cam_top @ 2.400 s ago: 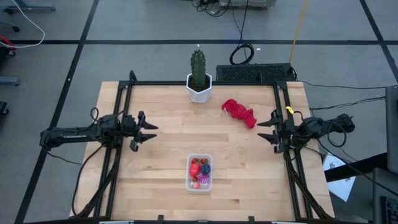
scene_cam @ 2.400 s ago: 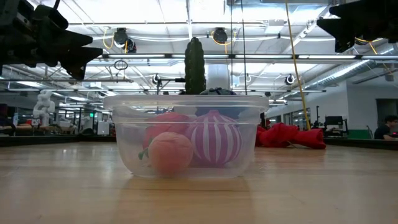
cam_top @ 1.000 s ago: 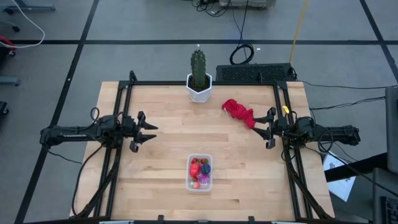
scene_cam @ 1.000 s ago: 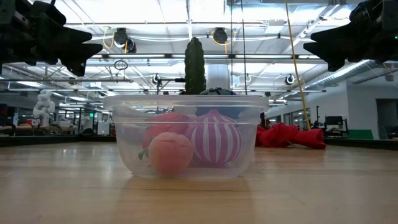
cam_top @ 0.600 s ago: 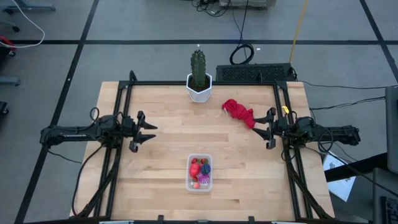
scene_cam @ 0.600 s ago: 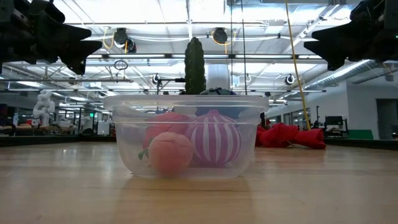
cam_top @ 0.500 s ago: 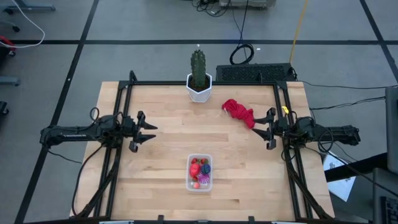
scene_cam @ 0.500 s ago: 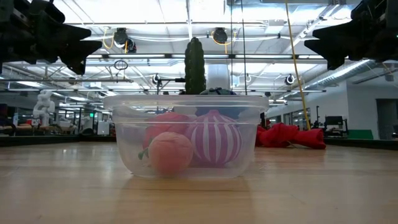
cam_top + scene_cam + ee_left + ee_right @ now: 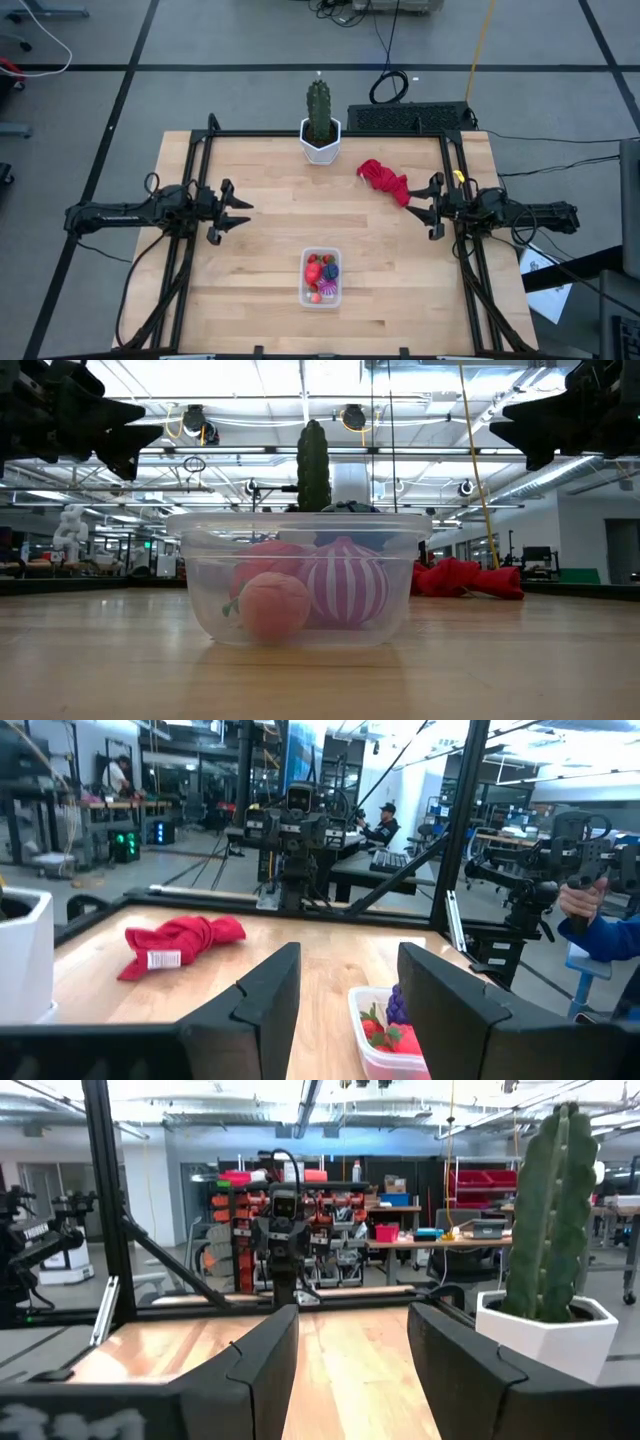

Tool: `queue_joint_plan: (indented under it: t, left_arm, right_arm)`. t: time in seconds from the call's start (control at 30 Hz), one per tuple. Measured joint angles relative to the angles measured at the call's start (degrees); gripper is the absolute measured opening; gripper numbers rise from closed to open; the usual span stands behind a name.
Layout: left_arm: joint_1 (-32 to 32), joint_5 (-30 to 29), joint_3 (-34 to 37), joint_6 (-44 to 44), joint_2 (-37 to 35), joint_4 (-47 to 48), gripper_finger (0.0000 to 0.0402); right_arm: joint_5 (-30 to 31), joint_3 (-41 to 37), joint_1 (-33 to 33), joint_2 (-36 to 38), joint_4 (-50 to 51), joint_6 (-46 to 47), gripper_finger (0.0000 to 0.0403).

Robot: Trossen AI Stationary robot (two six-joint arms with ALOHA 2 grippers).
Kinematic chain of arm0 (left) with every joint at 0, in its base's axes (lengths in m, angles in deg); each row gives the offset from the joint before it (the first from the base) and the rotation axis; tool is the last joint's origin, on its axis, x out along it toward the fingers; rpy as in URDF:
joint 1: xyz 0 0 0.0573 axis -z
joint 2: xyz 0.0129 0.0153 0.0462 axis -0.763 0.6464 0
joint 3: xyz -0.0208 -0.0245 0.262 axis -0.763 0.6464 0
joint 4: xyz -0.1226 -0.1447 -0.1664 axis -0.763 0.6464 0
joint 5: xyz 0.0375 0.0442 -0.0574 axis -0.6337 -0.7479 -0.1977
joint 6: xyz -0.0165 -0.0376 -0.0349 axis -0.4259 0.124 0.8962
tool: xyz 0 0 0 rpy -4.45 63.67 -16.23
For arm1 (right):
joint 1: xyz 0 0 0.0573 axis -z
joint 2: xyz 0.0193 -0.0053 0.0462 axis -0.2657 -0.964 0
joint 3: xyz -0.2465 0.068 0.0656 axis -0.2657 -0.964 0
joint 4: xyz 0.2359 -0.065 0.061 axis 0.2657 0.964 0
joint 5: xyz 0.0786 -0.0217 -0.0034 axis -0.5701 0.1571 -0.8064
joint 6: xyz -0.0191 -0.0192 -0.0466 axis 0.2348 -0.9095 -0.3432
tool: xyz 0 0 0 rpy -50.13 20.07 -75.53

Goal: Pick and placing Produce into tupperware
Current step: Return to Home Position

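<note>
The clear tupperware [image 9: 321, 277] sits near the table's near edge, its base on the wood, with the produce inside: red strawberries [image 9: 314, 270], a dark purple grape bunch [image 9: 331, 268], a magenta striped round piece [image 9: 346, 582] and a pink piece [image 9: 274, 605]. It also shows in the left wrist view as the tupperware [image 9: 385, 1032]. My left gripper [image 9: 243, 215] hovers open at the table's left side. My right gripper [image 9: 418, 208] hovers open at the right side, next to the red cloth. Neither touches anything.
A green cactus in a white pot [image 9: 319, 125] stands at the far edge. A red cloth [image 9: 386, 181] lies far right, just beside my right gripper. A black frame [image 9: 330, 134] runs along the table's far edge and sides. Bare wood lies between the arms.
</note>
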State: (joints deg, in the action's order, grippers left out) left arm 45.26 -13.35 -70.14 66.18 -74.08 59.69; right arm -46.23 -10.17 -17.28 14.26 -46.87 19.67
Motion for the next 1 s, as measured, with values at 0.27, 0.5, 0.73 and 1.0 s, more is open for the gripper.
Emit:
queue_joint_plan:
  t: [0.27,0.5,0.73,1.0]
  left_arm:
    - [0.0,-0.37,0.02,2.14,0.0,3.33,0.0175]
    - [0.0,-3.38,0.02,1.72,0.0,3.31,0.0175]
    - [0.0,-3.38,0.02,1.86,0.0,3.32,0.0175]
    - [0.0,-3.54,0.02,1.93,0.0,3.31,0.0175]
  right_arm:
    - [0.04,0.02,0.0,-0.02,1.61,0.04,0.0183]
    - [0.57,0.02,0.02,-0.02,1.94,-0.75,0.0183]
    - [2.48,-0.35,0.02,-0.04,4.92,-1.38,0.0183]
    - [2.4,-1.19,0.02,-0.04,5.12,-1.92,0.0183]
